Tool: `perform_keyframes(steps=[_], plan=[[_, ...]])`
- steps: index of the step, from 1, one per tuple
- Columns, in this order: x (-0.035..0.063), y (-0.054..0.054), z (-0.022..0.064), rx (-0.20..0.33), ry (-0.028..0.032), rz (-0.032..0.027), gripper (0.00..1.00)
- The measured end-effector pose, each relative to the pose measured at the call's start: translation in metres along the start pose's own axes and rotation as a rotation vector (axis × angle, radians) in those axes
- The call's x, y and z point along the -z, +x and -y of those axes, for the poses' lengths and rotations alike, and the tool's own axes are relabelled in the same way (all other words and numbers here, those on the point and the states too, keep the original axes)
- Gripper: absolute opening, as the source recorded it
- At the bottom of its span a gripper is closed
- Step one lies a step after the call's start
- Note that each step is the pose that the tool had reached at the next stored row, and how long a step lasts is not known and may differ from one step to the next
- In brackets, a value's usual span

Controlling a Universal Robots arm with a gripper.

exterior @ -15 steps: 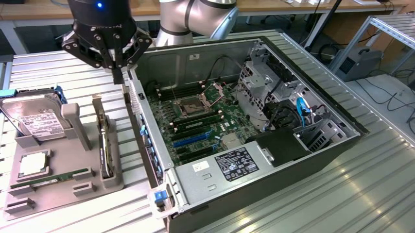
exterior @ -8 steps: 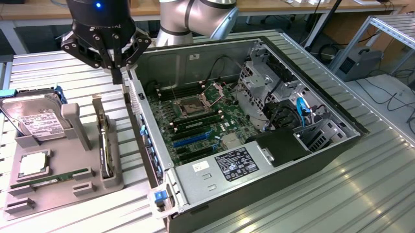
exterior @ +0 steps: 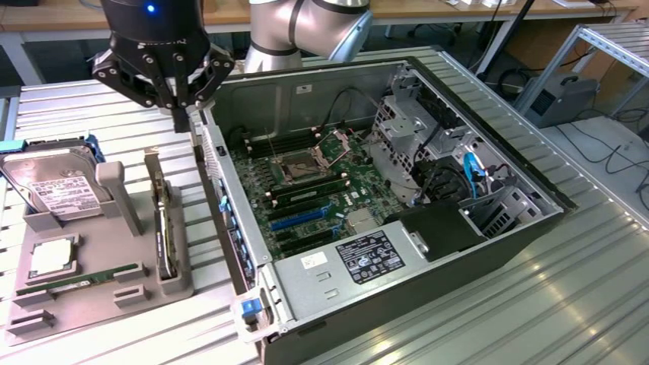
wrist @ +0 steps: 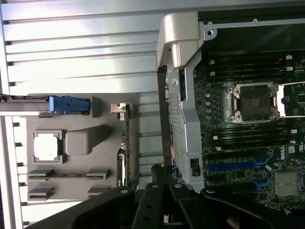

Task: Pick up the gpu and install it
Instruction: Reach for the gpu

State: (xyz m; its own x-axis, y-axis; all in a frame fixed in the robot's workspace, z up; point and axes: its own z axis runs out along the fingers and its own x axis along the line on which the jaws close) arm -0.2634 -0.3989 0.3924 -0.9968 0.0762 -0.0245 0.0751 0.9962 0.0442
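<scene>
The claw hung with its fingers pressed together and nothing between them; it stood over the far end of the gap between the grey holder and the side wall of the open computer case, touching neither. The gpu had not been lifted; it stood on its long edge in a slot of that holder, on the side closest to the case, thin top edge upward. The step in hand looked to be the reach for the card. Doing it well would call for parting the fingers before any descent, since shut tips would only strike the top edge. The closing line ought to run across the card's thickness; a hold near the middle of its length would probably keep it from swinging. The case wall stood just beside the holder, so the finger on that side had little room; a straight vertical approach seemed safest. Any lift should follow the slot, or the card might bind. The hard drive and the memory stick sat further across the holder, apart from the card; the blue slot on the board lay open.
</scene>
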Motion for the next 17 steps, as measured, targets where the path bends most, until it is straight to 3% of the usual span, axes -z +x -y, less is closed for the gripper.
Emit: perform_keyframes(steps=[17], plan=[[0.0,0.0058,0.0004,0.0,0.0,0.0,0.11]])
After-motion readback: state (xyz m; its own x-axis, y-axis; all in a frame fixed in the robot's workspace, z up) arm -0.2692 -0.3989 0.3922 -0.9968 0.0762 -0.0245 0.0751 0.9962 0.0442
